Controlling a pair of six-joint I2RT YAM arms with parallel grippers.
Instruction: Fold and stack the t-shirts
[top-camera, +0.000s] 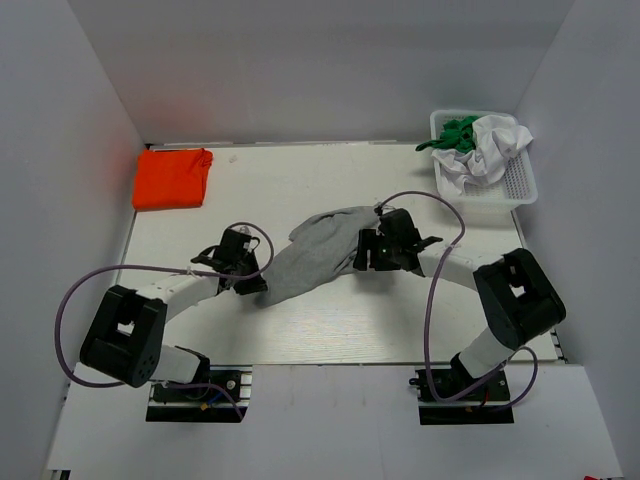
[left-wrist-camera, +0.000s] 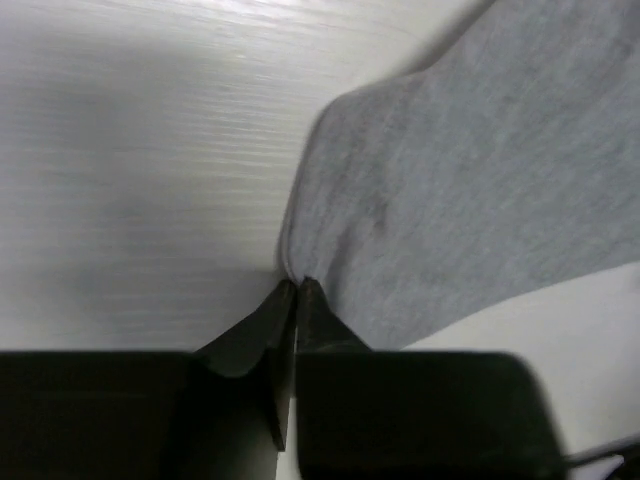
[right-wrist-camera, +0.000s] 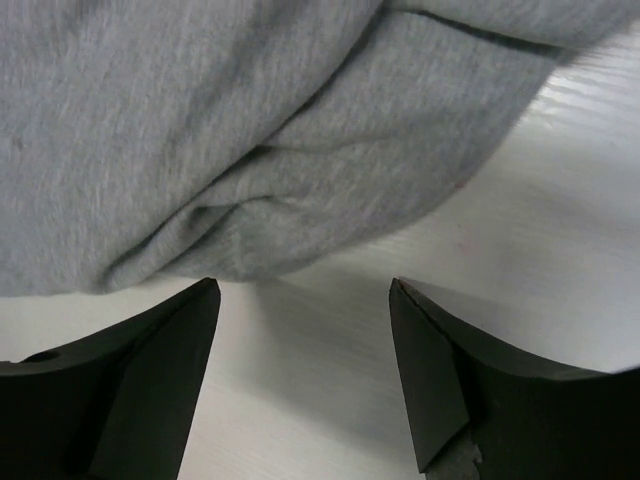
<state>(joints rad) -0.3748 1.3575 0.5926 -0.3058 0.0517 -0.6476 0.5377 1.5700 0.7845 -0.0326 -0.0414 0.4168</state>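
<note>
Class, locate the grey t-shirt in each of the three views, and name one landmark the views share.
Top external: grey t-shirt lies slantwise at the middle of the table.
Left wrist: grey t-shirt fills the upper right, its edge pinched by the shut left fingers.
Right wrist: grey t-shirt is bunched across the top, above the open right fingers.
Shared landmark: the white wood-grain table under the cloth.

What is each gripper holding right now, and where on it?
Left gripper pinches the grey t-shirt at its edge; right gripper is open, holding nothing.
</note>
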